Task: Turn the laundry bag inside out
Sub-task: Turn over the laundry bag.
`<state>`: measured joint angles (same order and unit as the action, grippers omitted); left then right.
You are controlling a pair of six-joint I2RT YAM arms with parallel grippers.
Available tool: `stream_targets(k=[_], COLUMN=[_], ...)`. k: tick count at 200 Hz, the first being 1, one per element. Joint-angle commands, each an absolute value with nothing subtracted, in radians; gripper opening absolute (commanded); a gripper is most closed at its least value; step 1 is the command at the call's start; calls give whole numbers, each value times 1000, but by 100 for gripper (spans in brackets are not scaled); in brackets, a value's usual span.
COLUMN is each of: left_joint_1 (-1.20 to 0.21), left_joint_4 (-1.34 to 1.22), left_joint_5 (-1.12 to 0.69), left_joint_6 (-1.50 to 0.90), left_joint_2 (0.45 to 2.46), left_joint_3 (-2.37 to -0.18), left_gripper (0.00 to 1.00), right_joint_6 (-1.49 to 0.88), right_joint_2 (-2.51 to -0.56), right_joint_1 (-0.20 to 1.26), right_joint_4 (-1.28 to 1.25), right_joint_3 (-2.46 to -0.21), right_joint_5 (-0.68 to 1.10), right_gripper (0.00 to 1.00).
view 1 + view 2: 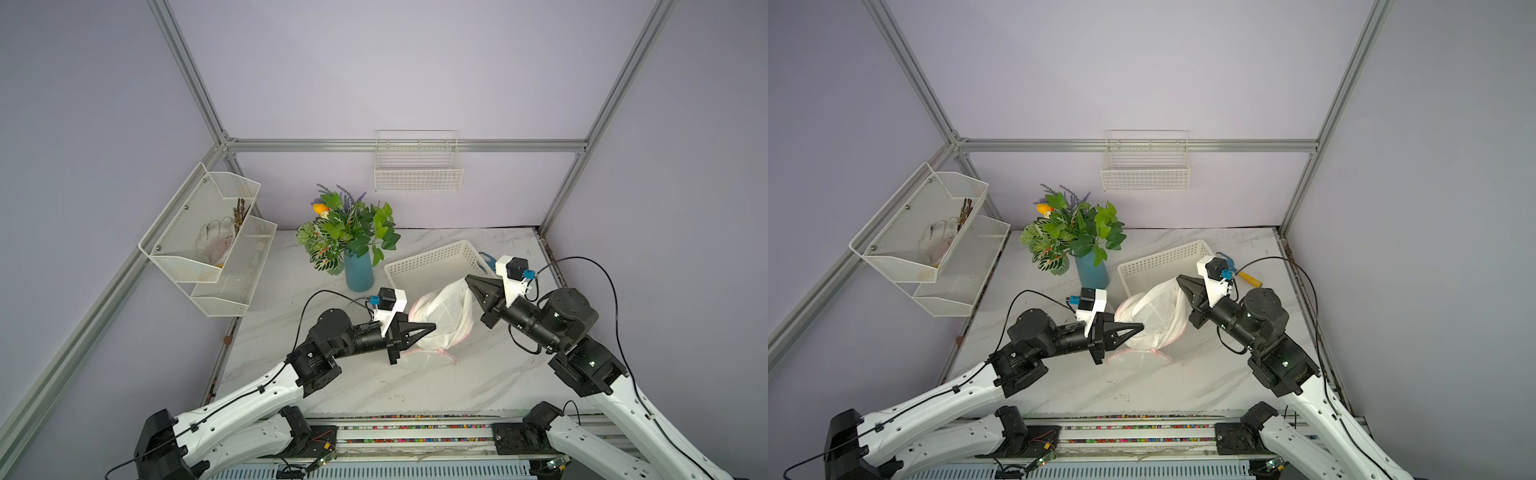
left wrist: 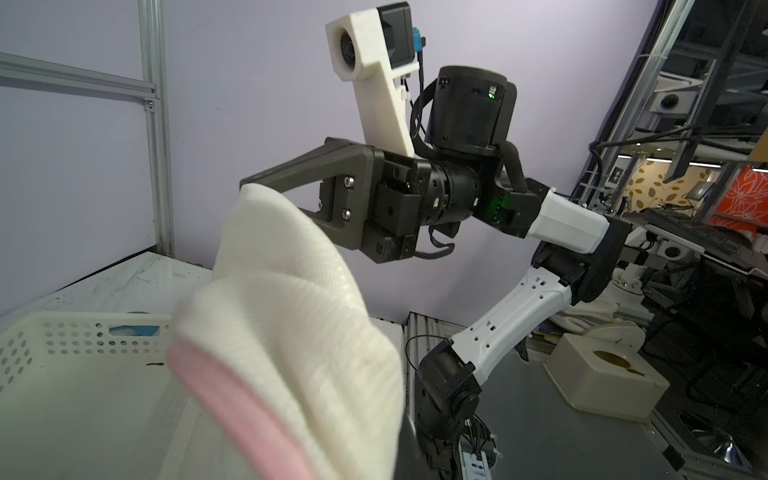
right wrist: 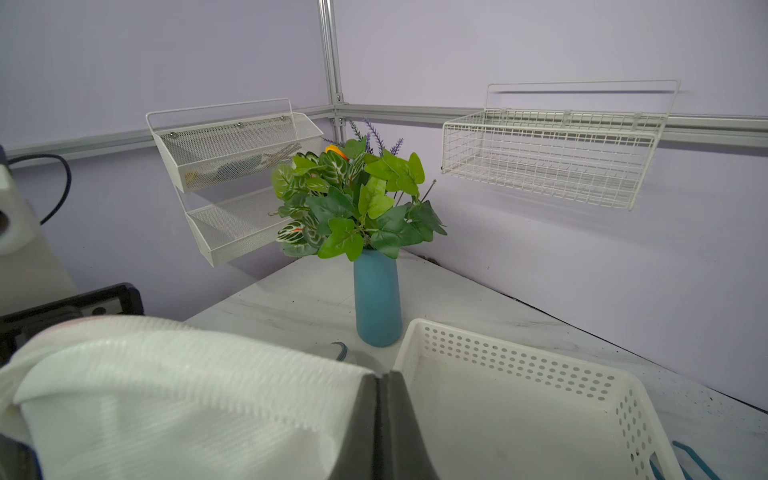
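Left claw (image 1: pixel 433 326), right claw (image 1: pixel 468 277), both clenched.

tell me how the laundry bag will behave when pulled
Probably floppy: the laundry bag hangs in soft folds between the left gripper and right gripper. Likely light, being thin mesh. May slip, gripped only at small pinches.

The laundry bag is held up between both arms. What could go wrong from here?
1. The right gripper pinches only a thin edge of the laundry bag; a pull might slip it free.
2. The blue vase stands just beyond the left gripper; a wide swing could topple it.
3. The mesh hangs by the white basket and might snag on its rim.
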<state>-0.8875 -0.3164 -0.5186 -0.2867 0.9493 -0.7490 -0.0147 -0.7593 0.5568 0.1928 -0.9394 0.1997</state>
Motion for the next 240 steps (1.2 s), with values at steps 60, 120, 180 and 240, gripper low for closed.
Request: stream_targets(k=[60,120,180,240], left_joint_1=[-886,-885,-882,-882], left_joint_4=[188,126,-361,-643], left_joint_5=[-683,-639,-357,-278], left_joint_6=[107,211,-137,-414], left_joint_2=[968,887,832,904], left_joint_3=[-965,-958,-746,-653], left_gripper=[0,0,0,0], right_joint_6=[-28,-23,-199,-428], right_joint_2=[-854,-907,-807,-679], right_joint_1=[560,558,553,540], right_joint_4=[401,586,609,598], right_joint_3=[-1091,-1053,-1015,-1033], right_joint_5=[255,275,261,160], right_gripper=[0,0,45,63])
